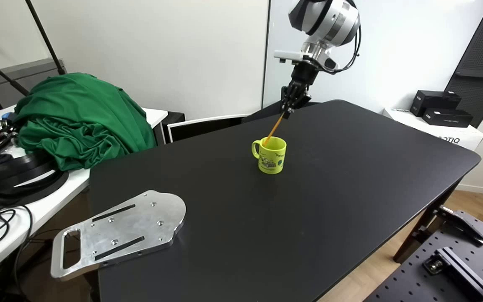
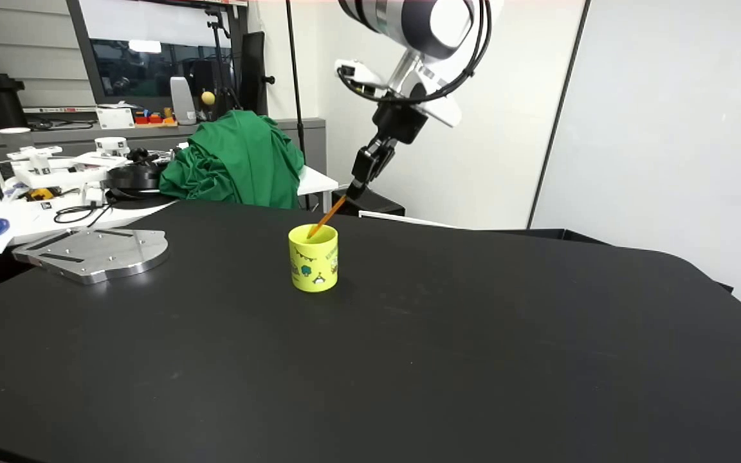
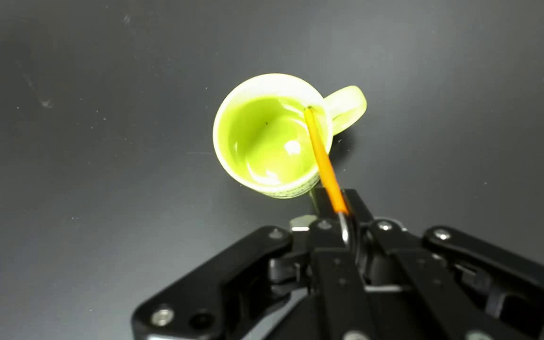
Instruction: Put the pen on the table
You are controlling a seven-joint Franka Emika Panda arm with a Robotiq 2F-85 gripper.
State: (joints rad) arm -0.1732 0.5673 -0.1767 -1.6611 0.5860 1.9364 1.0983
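Note:
The pen is a thin orange stick (image 1: 274,129), also in an exterior view (image 2: 327,217) and the wrist view (image 3: 324,163). It slants down, its lower end within the mouth of the green mug (image 1: 272,161); whether it touches the inner wall I cannot tell. The mug (image 2: 314,270) stands upright on the black table (image 1: 308,218). In the wrist view its handle is beside the pen's tip (image 3: 274,137). My gripper (image 3: 340,203) is shut on the pen's upper end, above and beside the mug. It also shows in both exterior views (image 1: 288,110) (image 2: 356,190).
A silver metal plate (image 1: 128,226) lies at a corner of the table and overhangs its edge. A green cloth (image 1: 84,117) and clutter lie on a white desk (image 1: 67,195) beside the table. A white wall (image 2: 666,128) stands behind. Black boxes (image 1: 440,109) sit beyond the table.

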